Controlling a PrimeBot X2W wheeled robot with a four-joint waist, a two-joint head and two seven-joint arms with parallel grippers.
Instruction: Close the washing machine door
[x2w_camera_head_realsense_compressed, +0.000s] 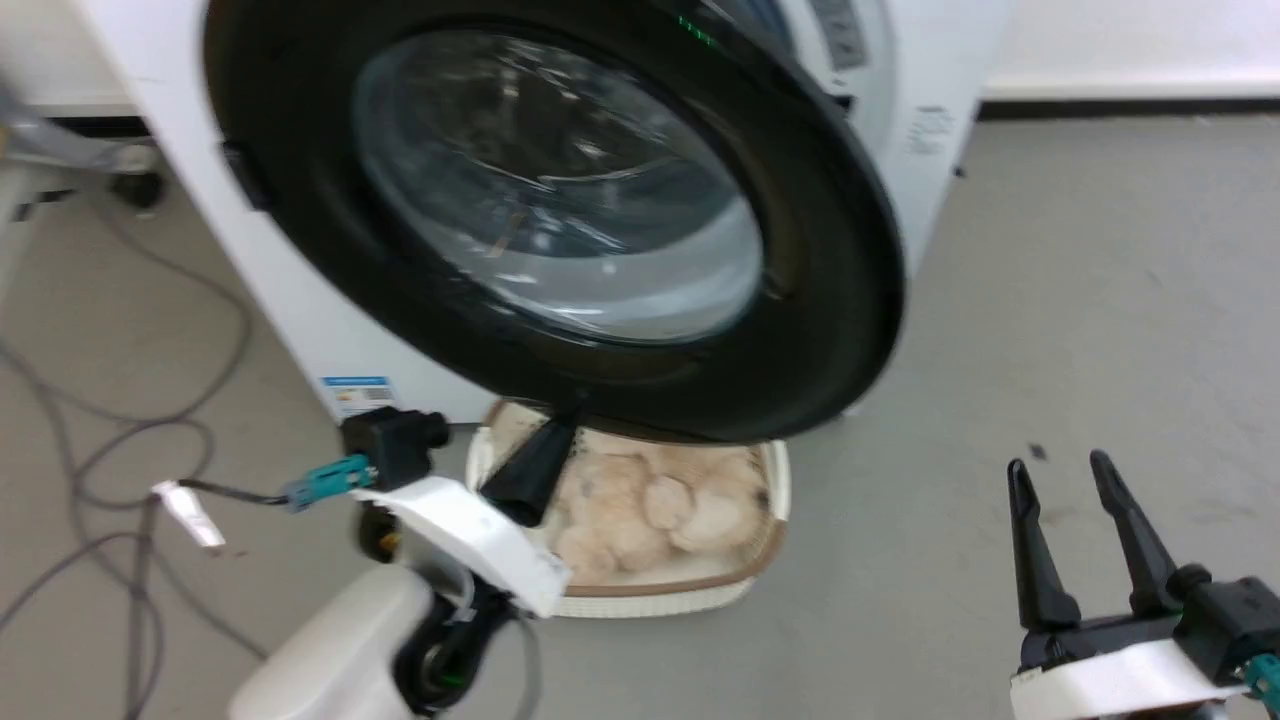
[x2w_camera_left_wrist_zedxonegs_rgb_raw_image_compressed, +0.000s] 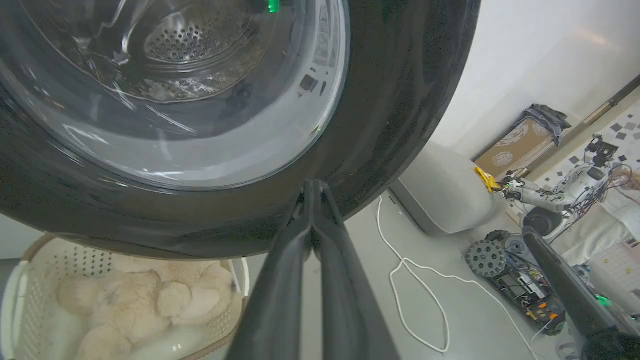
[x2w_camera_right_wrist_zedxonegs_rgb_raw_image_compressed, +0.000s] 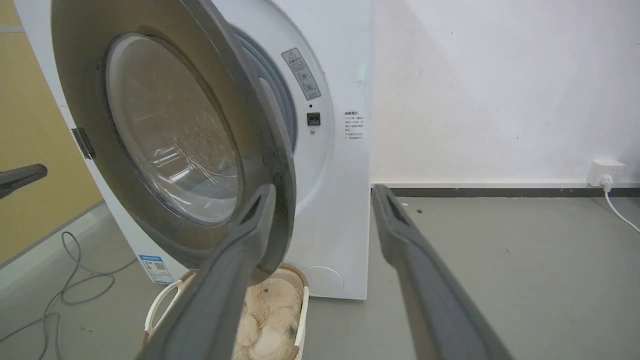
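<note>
Pressed together with no gap between its fingers, the left claw (x2w_camera_left_wrist_zedxonegs_rgb_raw_image_compressed: 313, 186) is pointing its tips at the black lower rim of the washing machine door (x2w_camera_head_realsense_compressed: 560, 190), at roughly 6 o'clock on that round rim. The tips are apparently touching it, though blur in the head view is making real contact hard to confirm. From this claw the door is lying straight ahead at 12 o'clock, its glass bowl bulging above.

Judging by the right wrist view, the task is only partly done: the door is standing ajar, angled away from the white front of the washing machine (x2w_camera_right_wrist_zedxonegs_rgb_raw_image_compressed: 335, 200), with the grey gasket and the latch slot showing in the gap. Swinging it home and latching it is what is left.

Over at 4 o'clock in the head view, the right claw (x2w_camera_head_realsense_compressed: 1059, 462) is hanging with its fingers spread apart, holding nothing, well apart from the door, which is lying at its 10 o'clock. Below the door a basket (x2w_camera_head_realsense_compressed: 640, 603) of cream plush is sitting on the floor.
</note>
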